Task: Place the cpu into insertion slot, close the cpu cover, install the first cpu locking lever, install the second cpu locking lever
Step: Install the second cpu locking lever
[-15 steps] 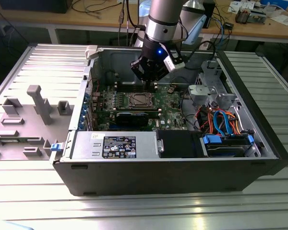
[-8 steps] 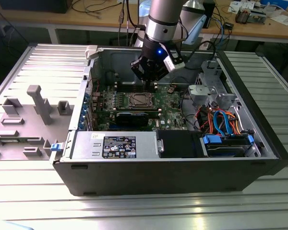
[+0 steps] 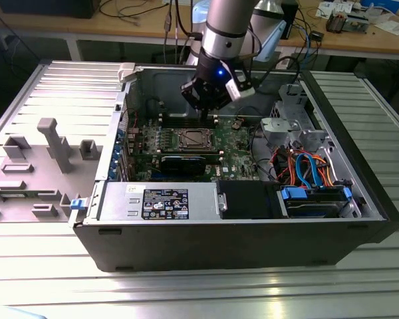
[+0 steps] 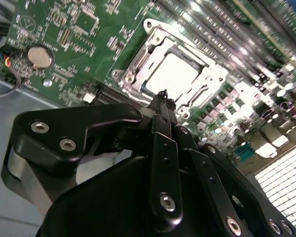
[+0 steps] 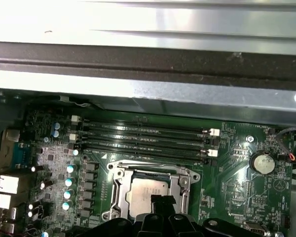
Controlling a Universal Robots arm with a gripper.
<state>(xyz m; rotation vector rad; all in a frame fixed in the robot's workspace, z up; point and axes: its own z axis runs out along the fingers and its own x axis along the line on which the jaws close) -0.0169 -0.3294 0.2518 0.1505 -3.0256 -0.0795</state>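
Reading across the exterior view from its left: a grey moulded panel (image 3: 46,159) lies beside the open computer case (image 3: 233,246), whose green motherboard (image 3: 236,156) carries the insertion slot (image 3: 194,139) near its middle; drive cages and coloured cables (image 3: 306,169) occupy the case on the exterior view's right. The cpu (image 5: 149,193) is seated in the slot, its silvery top visible through the cut-out of the cpu cover (image 5: 119,186), which lies flat over it in both wrist views. The memory slots (image 5: 143,140) run parallel just beside the socket, with a coin battery (image 5: 262,162) well apart. Judged from this layout, the step in hand is lever installation: contact should be made on the lever wire alone, pressing along the socket edge and avoiding the cpu top and the adjacent memory slots. Whether either lever is already latched cannot be told. The arm descends from above into the case, wrist pointing down at the board, with the gripper (image 4: 162,97) hovering just above the socket edge, apart from the cover. The jaws stand together, tips meeting in a narrow point, and grip nothing.
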